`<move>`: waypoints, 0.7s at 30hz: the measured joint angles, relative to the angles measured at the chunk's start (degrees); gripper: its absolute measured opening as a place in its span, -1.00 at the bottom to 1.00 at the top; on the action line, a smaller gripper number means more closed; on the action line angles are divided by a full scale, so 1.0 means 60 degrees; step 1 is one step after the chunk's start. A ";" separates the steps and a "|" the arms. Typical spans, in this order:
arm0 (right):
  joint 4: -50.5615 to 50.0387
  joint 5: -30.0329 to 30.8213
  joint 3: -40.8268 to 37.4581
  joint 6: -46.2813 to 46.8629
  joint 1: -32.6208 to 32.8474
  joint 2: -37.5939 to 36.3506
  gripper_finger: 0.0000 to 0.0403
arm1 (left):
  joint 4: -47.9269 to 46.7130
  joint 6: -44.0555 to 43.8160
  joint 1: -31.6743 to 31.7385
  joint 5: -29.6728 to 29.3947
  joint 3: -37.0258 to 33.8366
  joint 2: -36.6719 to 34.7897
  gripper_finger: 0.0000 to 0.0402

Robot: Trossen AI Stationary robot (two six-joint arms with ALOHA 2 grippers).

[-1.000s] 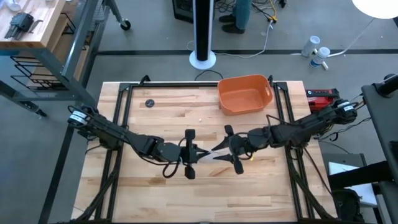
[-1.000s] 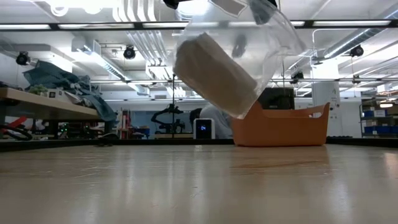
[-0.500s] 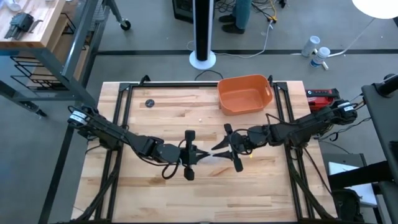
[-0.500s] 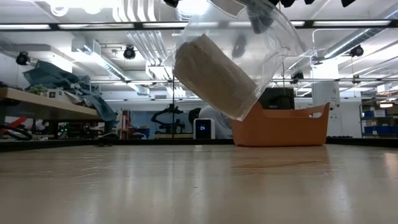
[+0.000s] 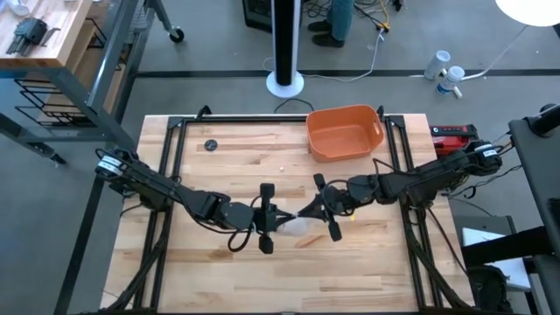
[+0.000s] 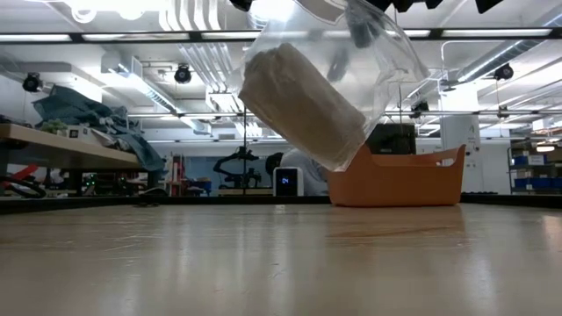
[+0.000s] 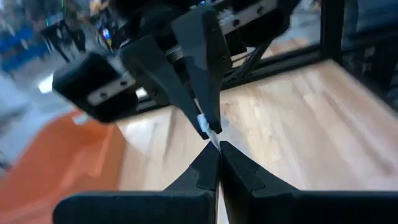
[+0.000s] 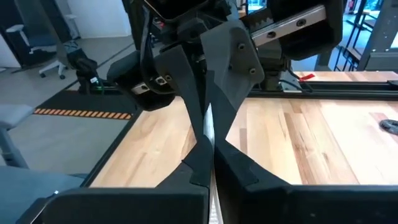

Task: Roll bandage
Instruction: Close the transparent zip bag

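The bandage [image 6: 303, 105] is an off-white roll inside a clear plastic wrapper [image 6: 386, 61]. It hangs tilted, well above the table. In the high view the wrapper [image 5: 303, 226] shows as a pale patch under the two grippers, which meet tip to tip over the table's middle. My left gripper [image 5: 282, 215] comes from the left and is shut on the wrapper's top. My right gripper [image 5: 308, 211] comes from the right and is shut on it too. My left gripper pinches the wrapper's thin top edge [image 7: 211, 129] between its two fingertips, reaching in nearly level from the table's left. The wrapper hangs below the fingers with the roll inside, clear of the table. My right gripper pinches the same top edge [image 8: 209, 127] between its two fingertips, right against the left gripper's tips. It comes nearly level from the table's right. The wrapper hangs beneath it.
An orange tub [image 5: 344, 131] stands at the table's far right, and behind the wrapper in the low view [image 6: 408, 180]. A small dark disc [image 5: 210, 145] lies at the far left. A red device [image 5: 451, 133] sits beyond the right edge.
My right gripper has shut its fingers on the wrapper's top edge next to the left gripper's tips, edging slightly toward the left gripper. The wrapper with the roll has swung a little but stays hanging clear of the table.
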 joint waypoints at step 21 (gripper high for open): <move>0.0676 -0.0291 -0.0007 0.0133 0.0037 -0.0007 -1.00 | 0.0051 -0.0430 0.0282 0.0475 -0.0007 0.0208 -0.93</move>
